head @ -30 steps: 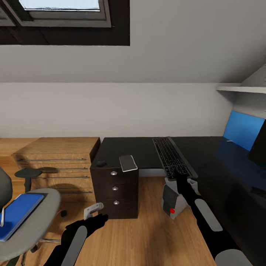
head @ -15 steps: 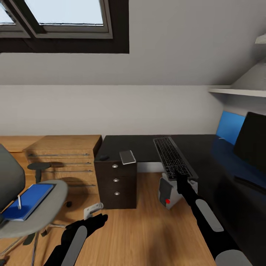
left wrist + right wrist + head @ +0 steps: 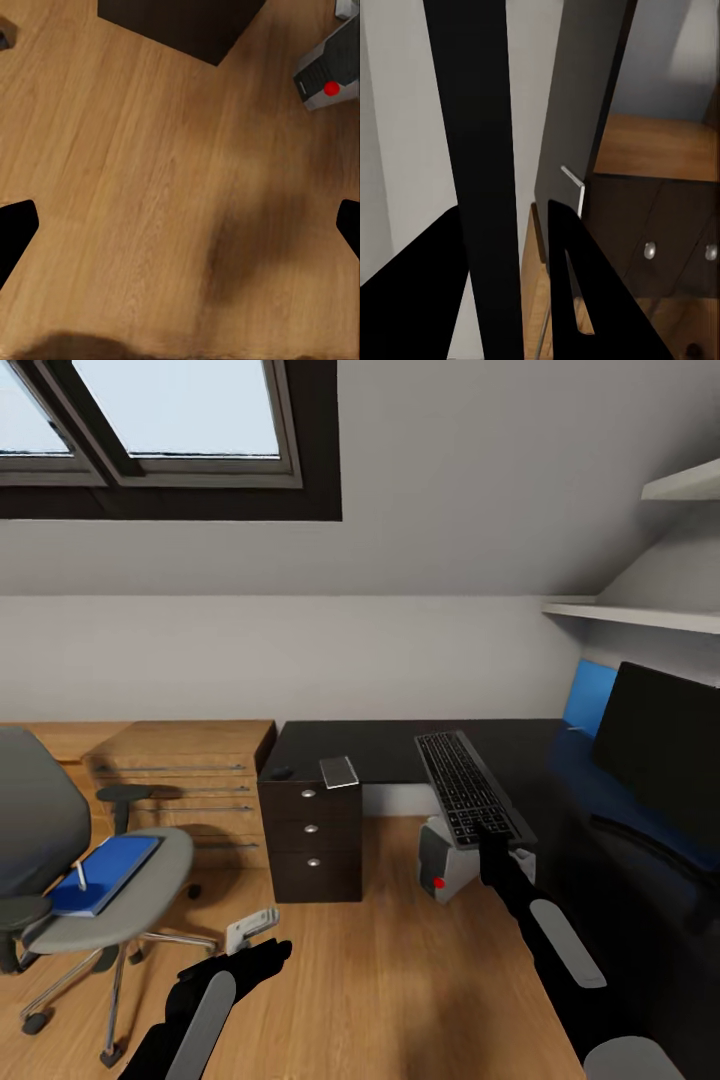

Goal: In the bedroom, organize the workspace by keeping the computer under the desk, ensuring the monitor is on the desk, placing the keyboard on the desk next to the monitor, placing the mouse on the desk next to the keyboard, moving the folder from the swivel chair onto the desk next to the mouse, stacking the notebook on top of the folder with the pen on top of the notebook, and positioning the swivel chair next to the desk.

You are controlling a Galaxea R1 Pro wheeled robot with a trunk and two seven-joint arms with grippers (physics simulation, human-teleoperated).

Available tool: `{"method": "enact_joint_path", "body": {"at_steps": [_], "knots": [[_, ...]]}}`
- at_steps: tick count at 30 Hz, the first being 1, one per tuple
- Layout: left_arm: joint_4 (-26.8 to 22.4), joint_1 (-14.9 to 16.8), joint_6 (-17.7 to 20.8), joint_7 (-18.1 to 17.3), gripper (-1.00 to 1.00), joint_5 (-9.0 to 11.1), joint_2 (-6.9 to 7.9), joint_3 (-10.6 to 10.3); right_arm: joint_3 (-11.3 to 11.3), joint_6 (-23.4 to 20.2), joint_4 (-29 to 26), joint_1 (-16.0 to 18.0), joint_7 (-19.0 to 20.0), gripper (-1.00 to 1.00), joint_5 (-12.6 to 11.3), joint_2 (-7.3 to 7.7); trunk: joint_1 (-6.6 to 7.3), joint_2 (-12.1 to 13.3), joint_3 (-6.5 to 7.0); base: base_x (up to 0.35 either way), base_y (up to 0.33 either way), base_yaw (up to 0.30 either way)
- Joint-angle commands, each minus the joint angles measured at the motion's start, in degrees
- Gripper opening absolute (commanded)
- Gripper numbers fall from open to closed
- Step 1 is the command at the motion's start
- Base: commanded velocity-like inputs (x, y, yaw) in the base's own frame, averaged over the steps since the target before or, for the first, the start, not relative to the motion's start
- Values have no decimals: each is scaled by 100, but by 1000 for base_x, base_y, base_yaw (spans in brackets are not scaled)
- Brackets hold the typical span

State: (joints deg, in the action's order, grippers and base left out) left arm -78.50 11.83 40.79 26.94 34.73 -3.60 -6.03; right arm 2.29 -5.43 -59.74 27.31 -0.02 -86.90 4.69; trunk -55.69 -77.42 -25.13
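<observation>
Right of centre in the head view, the right gripper (image 3: 489, 847) is clamped on the slim dark-keyed keyboard (image 3: 467, 787), held over the glossy black desk (image 3: 385, 750). Lower left, the left gripper (image 3: 252, 930) hangs spread apart above the wood floor (image 3: 390, 970).

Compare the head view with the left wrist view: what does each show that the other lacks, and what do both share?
Head view alone: the grey upholstered swivel chair carrying the flat bright-blue folder, the slim dark-keyed keyboard held by the right gripper over the glossy black desk, and the wide black monitor. Left wrist view alone: a close look straight down between the left gripper's black fingertips. Both share: the light wood floor and the small silver-grey computer tower with its red button.
</observation>
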Motion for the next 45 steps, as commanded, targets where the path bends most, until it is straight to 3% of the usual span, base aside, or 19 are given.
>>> {"method": "enact_joint_path", "body": {"at_steps": [1,5,31,45], "knots": [[-7,4,9,57,100,60,0,-4,9,-2,-3,3,2,-100,-48,6,26,37,12,-346,-120,0],[-7,4,9,57,100,60,-4,-5,9,-2,-3,2,-4,-100,-50,6,114,198,84,-346,-122,0],[-7,4,17,54,100,62,-6,-12,8,1,39,2,-15,-100,-39,4,114,198,84,-320,-184,0],[44,4,4,55,100,61,17,-4,17,28,125,2,-22,-100,-38,-19,114,198,84,-43,-35,0]]}}
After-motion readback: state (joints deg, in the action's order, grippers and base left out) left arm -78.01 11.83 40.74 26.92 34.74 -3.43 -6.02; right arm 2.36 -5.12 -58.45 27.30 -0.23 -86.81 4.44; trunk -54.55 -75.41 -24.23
